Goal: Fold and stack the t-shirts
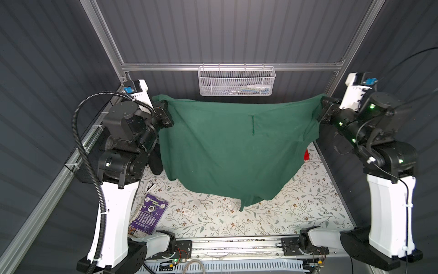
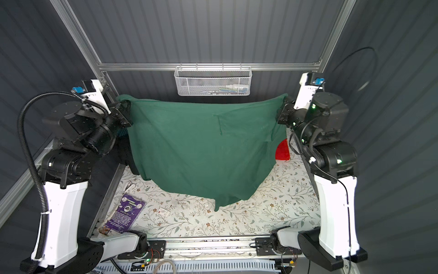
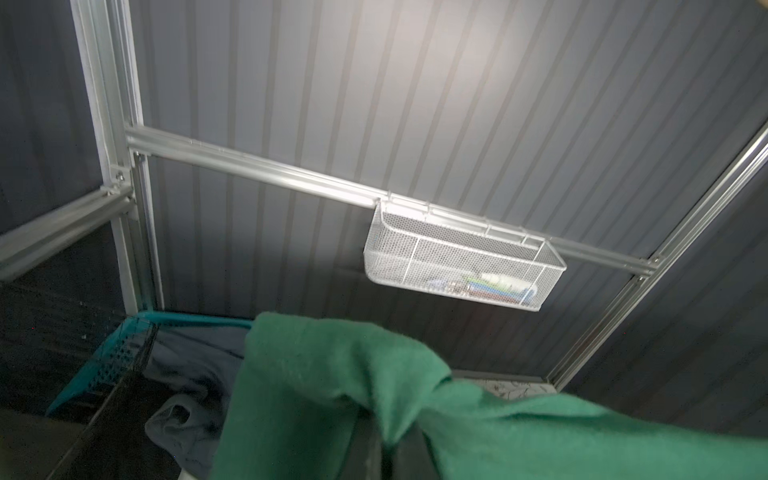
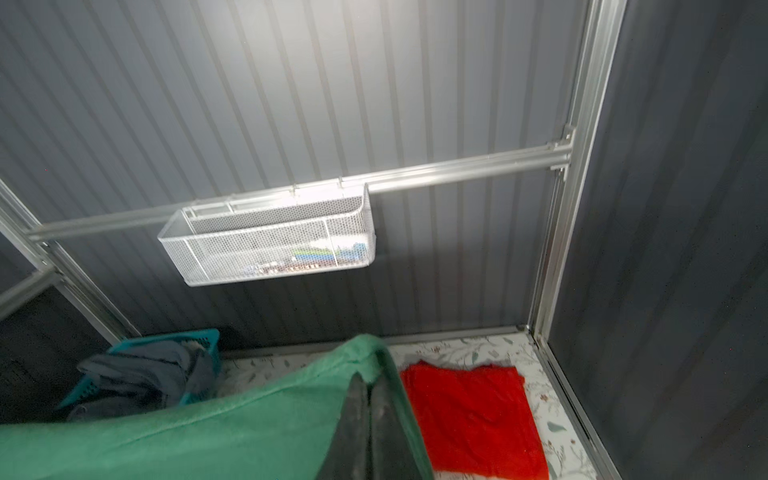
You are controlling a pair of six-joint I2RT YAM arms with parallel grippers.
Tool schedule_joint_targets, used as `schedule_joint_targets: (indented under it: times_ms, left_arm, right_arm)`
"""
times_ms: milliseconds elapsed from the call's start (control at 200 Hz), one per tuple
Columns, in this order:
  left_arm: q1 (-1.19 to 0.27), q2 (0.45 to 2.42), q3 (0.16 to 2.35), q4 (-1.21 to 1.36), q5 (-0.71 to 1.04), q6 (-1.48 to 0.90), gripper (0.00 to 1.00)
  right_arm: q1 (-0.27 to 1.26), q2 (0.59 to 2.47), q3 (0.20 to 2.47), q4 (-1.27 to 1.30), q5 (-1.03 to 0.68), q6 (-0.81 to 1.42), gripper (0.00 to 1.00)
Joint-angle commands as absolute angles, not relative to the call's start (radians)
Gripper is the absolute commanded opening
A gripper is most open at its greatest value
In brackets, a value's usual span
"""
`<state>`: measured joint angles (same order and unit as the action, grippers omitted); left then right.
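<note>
Two corners of the green t-shirt (image 1: pixel 225 147) hang pinched above the surface (image 1: pixel 308 201).
Left fingers (image 3: pixel 365 453) and right fingers (image 4: pixel 353 432) each clamp its cloth; purple packet (image 1: pixel 148 214) print is unreadable.

Bright glare washes the back wall (image 3: pixel 415 83); wrist close-ups look blurred

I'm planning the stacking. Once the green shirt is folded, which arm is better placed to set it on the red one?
Probably the right. The right gripper holds the green shirt close to the red shirt, which lies on that side. The left gripper grips the opposite end, far from it.
</note>
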<state>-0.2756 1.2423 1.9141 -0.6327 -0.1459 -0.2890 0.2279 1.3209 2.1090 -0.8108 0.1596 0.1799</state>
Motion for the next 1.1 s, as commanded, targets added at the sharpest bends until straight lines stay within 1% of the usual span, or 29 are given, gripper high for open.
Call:
schedule_joint_targets:
  times_ms: [0, 150, 265, 345, 400, 505, 595, 650, 705, 830, 865, 945, 1096]
  left_arm:
    - [-0.270, 1.238, 1.776, -0.561, -0.183, -0.320, 0.00]
    - [-0.270, 1.298, 1.605, -0.500, -0.233, -0.317, 0.00]
    - [-0.269, 1.402, 1.526, -0.423, -0.289, -0.295, 0.00]
    - [-0.268, 1.511, 1.530, -0.373, -0.311, -0.275, 0.00]
    - [-0.268, 1.594, 1.551, -0.341, -0.321, -0.255, 0.00]
    - [-0.265, 1.750, 1.676, -0.393, -0.363, -0.243, 0.00]
    - [-0.264, 1.779, 1.732, -0.435, -0.367, -0.251, 0.00]
    - [-0.264, 1.734, 1.705, -0.409, -0.372, -0.259, 0.00]
    - [-0.264, 1.664, 1.668, -0.389, -0.377, -0.269, 0.00]
    - [-0.265, 1.458, 1.582, -0.360, -0.324, -0.299, 0.00]
    - [-0.265, 1.402, 1.558, -0.356, -0.301, -0.305, 0.00]
    - [-0.268, 1.296, 1.531, -0.368, -0.259, -0.298, 0.00]
    - [-0.268, 1.161, 1.541, -0.424, -0.206, -0.269, 0.00]
  right_arm:
    - [0.224, 1.357, 1.978, -0.721, 0.171, 0.162, 0.00]
    - [0.223, 1.417, 1.785, -0.548, 0.178, 0.157, 0.00]
    - [0.220, 1.538, 1.758, -0.470, 0.179, 0.152, 0.00]
    - [0.219, 1.663, 1.803, -0.436, 0.167, 0.147, 0.00]
    - [0.219, 1.766, 1.881, -0.444, 0.148, 0.141, 0.00]
    - [0.219, 1.918, 2.038, -0.496, 0.165, 0.146, 0.00]
    - [0.219, 1.970, 2.137, -0.566, 0.187, 0.153, 0.00]
    - [0.219, 1.949, 2.144, -0.588, 0.200, 0.158, 0.00]
    - [0.221, 1.888, 2.112, -0.593, 0.212, 0.167, 0.00]
    - [0.244, 1.651, 1.907, -0.505, 0.254, 0.154, 0.00]
    - [0.259, 1.556, 1.827, -0.464, 0.271, 0.142, 0.00]
    - [0.278, 1.401, 1.700, -0.411, 0.267, 0.129, 0.00]
    - [0.297, 1.216, 1.618, -0.437, 0.267, 0.133, 0.00]
